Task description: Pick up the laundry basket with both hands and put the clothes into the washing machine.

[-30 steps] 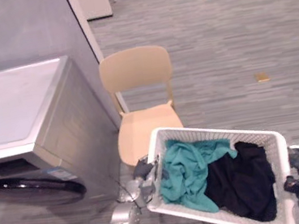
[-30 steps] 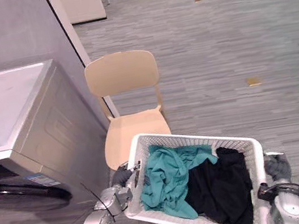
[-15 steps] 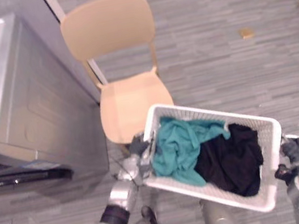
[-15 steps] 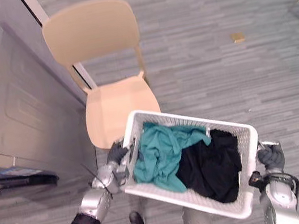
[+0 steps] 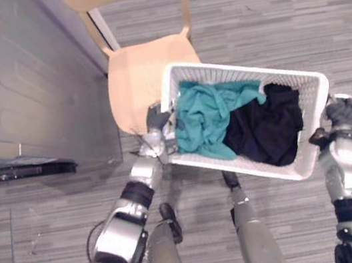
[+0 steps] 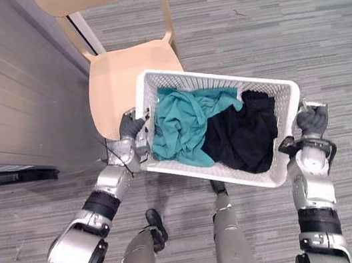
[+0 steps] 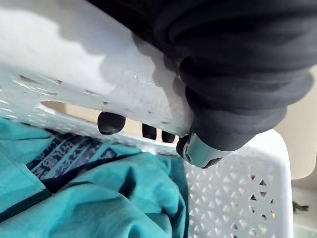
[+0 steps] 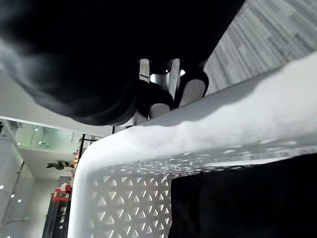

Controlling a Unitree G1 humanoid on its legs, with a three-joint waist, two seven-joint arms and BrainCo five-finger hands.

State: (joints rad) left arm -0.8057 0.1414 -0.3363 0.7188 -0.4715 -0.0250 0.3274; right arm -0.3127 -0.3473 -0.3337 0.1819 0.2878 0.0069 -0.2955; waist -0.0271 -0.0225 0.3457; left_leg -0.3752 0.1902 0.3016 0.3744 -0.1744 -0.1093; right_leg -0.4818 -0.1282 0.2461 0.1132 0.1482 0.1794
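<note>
We see the white laundry basket (image 5: 313, 145) carried clear of the floor between our two hands. The left hand (image 5: 156, 122) clamps one short end, its fingertips (image 7: 111, 122) curled over the rim into the handle slot. The right hand (image 5: 340, 112) grips the opposite end, fingers (image 8: 193, 87) hooked over that rim. Inside, a teal garment (image 5: 204, 116) lies nearest the left hand and a black garment (image 5: 267, 130) nearest the right (the two touch in the middle). A tan chair (image 5: 133, 78) stands just beyond the left hand, with the grey washing machine (image 5: 19, 83) further out on that hand's outer side.
</note>
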